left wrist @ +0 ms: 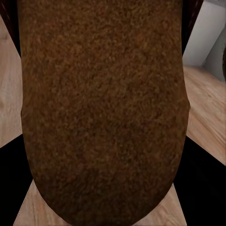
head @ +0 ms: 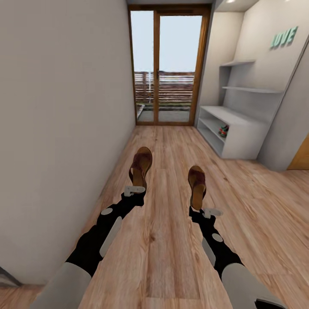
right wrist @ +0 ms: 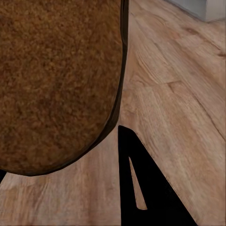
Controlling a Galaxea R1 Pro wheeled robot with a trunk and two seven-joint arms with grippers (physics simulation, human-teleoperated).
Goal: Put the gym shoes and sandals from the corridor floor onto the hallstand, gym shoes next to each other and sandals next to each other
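Two dark brown sandals with tan insoles are held out over the corridor floor (head: 171, 257), heels toward me. My left gripper (head: 134, 189) is shut on the heel of the left sandal (head: 140, 165), whose insole (left wrist: 103, 108) looms close in the left wrist view. My right gripper (head: 206, 211) is shut on the heel of the right sandal (head: 197, 183); its insole (right wrist: 56, 80) hangs above the planks. The pale hallstand (head: 246, 133) stands ahead on the right. A gym shoe (head: 223, 130) with green and red patches sits on its lower shelf; whether one or two, I cannot tell.
A plain wall (head: 64, 128) runs close along the left. A glass door with a wooden frame (head: 167, 64) closes the far end of the corridor. Open wood floor lies between me and the hallstand. A wooden door edge (head: 301, 156) shows at the far right.
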